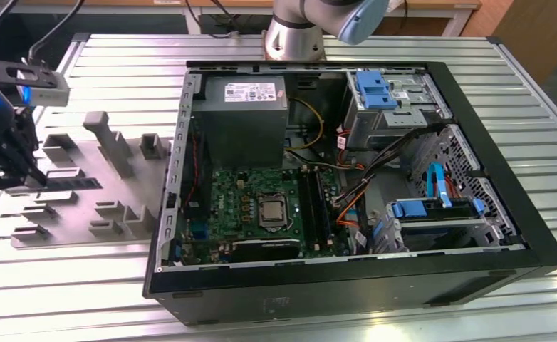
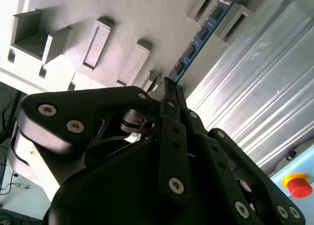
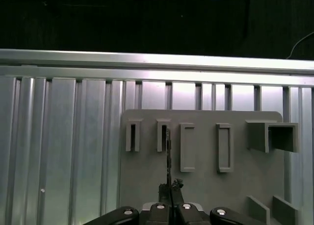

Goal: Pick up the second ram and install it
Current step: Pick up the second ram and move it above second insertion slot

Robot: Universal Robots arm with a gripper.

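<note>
The second ram (image 1: 74,182) is a slim blue board with dark chips, held in my gripper above the grey holder plate (image 1: 98,196) at the exterior view's left. Its far end is free in the air above the holder. My gripper (image 1: 27,178) is at the ram's near end, and its black fingers (image 2: 169,95) are shut on that end of the ram (image 2: 201,36). In the first wrist view the ram (image 3: 168,156) appears edge-on as a thin line running from my gripper (image 3: 170,188) towards a slot in the holder (image 3: 196,185).
An open computer case (image 1: 506,214) lies on the ribbed metal table (image 1: 117,64), with the green motherboard (image 1: 250,192) and its memory slots (image 1: 315,206) inside. The arm's base (image 1: 293,39) stands behind the case. A red stop button (image 2: 299,185) is near the table edge.
</note>
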